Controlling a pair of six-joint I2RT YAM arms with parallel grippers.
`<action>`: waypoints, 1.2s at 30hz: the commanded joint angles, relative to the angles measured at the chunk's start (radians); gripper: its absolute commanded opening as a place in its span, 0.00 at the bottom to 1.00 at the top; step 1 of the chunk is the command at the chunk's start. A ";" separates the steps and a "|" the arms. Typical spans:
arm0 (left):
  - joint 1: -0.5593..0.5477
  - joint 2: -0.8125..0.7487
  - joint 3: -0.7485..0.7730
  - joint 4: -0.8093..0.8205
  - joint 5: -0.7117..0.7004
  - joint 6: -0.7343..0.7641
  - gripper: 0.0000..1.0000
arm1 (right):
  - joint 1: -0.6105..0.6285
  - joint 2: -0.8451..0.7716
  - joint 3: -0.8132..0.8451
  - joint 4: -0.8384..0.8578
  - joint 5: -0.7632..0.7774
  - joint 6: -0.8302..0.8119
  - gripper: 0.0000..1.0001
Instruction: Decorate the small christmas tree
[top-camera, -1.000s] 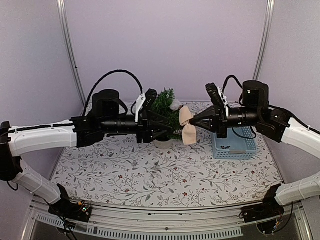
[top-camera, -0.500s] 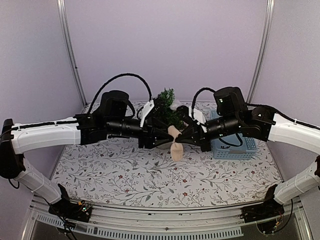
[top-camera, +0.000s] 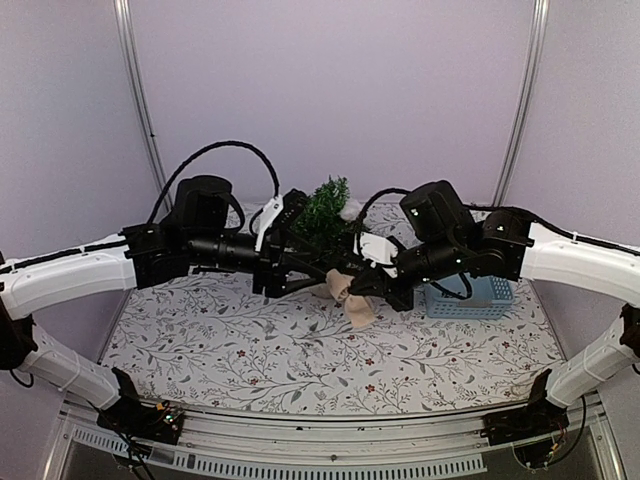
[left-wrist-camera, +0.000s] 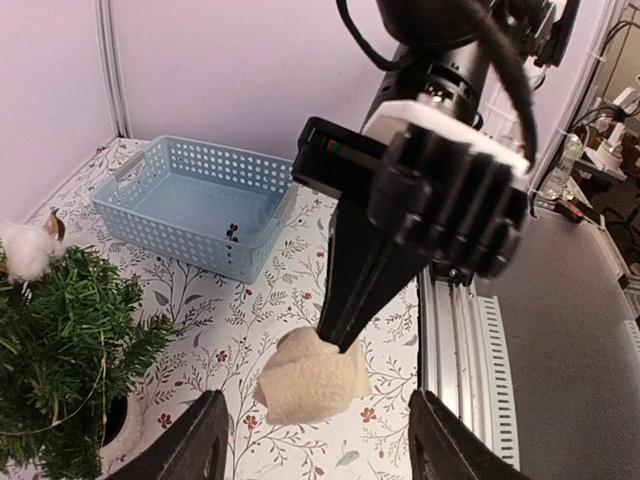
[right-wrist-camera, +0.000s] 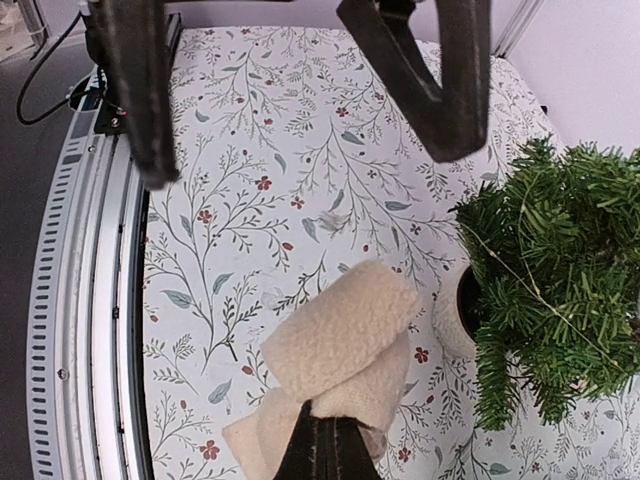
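The small christmas tree (top-camera: 325, 208) stands in its white pot (right-wrist-camera: 448, 312) at the back middle of the table, with a white cotton tuft (left-wrist-camera: 24, 250) on a branch. My right gripper (top-camera: 368, 290) is shut on a cream fleece bow (right-wrist-camera: 345, 335), which hangs well above the table just in front of the tree. My left gripper (left-wrist-camera: 318, 442) faces the bow (left-wrist-camera: 310, 382) from the left. It is open, its two fingers (right-wrist-camera: 140, 90) apart from the cloth, and nothing is held between them. The tree (left-wrist-camera: 60, 340) is at the left gripper's left side.
A light blue perforated basket (top-camera: 478, 296) stands right of the tree, behind the right arm, with a few small dark bits inside (left-wrist-camera: 232, 232). The flowered tablecloth (top-camera: 230, 340) spreads in front. A metal rail (left-wrist-camera: 455, 340) runs along the table's near edge.
My right arm has carried the bow leftward and down, from beside the tree's right to in front of it. My left gripper has drawn back a little and opened wider.
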 joint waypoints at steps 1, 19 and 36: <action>0.012 0.056 0.035 -0.025 0.022 0.015 0.61 | 0.042 0.020 0.056 -0.041 0.044 -0.034 0.00; 0.039 -0.032 -0.183 -0.042 -0.087 0.060 0.50 | 0.060 -0.081 0.061 0.011 0.024 -0.048 0.00; 0.072 -0.009 0.003 0.139 -0.060 -0.137 0.51 | 0.125 -0.011 0.076 -0.038 -0.011 -0.062 0.00</action>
